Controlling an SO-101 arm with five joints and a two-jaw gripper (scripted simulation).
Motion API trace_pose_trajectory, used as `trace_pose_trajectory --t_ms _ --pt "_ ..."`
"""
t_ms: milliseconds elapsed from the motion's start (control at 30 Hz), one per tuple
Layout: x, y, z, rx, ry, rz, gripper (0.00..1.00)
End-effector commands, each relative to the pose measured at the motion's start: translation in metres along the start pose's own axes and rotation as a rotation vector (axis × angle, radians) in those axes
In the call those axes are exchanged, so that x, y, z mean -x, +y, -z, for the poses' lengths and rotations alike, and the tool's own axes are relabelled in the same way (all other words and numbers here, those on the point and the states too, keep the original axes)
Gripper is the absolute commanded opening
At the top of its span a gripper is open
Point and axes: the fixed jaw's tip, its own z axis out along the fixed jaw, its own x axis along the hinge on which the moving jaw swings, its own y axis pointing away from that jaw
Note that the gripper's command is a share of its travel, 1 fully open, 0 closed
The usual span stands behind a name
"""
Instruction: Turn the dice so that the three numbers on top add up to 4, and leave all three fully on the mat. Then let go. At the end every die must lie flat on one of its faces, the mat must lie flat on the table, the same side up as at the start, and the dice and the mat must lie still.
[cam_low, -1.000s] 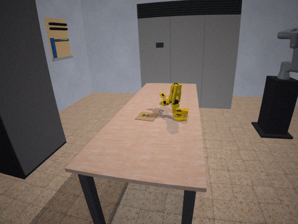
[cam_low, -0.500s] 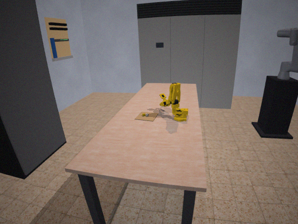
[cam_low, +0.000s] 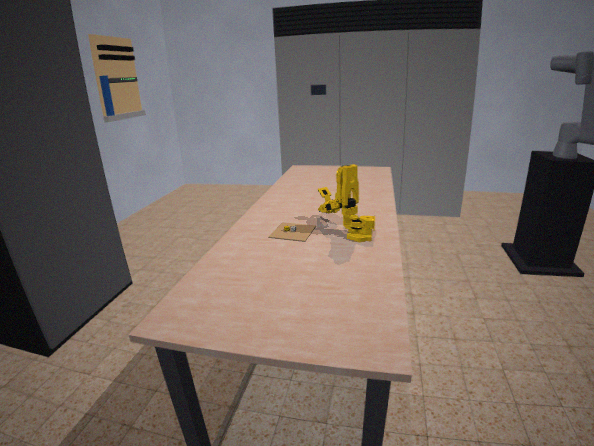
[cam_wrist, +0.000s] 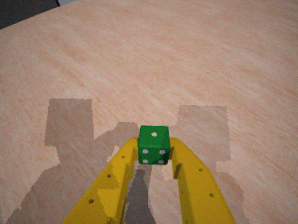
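My yellow gripper (cam_wrist: 154, 152) (cam_low: 322, 209) is shut on a green die (cam_wrist: 154, 145) and holds it in the air above the bare table, to the right of the mat. In the wrist view the die's upper face shows one pip and the face toward the camera shows four. A tan mat (cam_low: 305, 233) lies flat on the table to the left of the arm's base. A yellow die (cam_low: 286, 228) and a grey die (cam_low: 293, 228) sit side by side on the mat; their pips are too small to read. The green die is too small to make out in the exterior view.
The arm's yellow base (cam_low: 361, 229) stands on the table (cam_low: 280, 300) right of the mat. A grey cabinet stands behind the table, a dark cabinet at the left, and a black pedestal (cam_low: 550, 210) with a grey arm at the right.
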Motion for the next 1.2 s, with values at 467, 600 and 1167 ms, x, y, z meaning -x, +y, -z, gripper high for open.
trace_pose_trajectory --t_ms 467,600,1167 --pt "0.003 -0.001 -0.005 -0.005 -0.047 -0.014 0.0" --pt "0.003 -0.001 -0.005 -0.005 -0.047 -0.014 0.0" --pt "-0.003 -0.001 -0.007 -0.005 -0.047 -0.014 0.0"
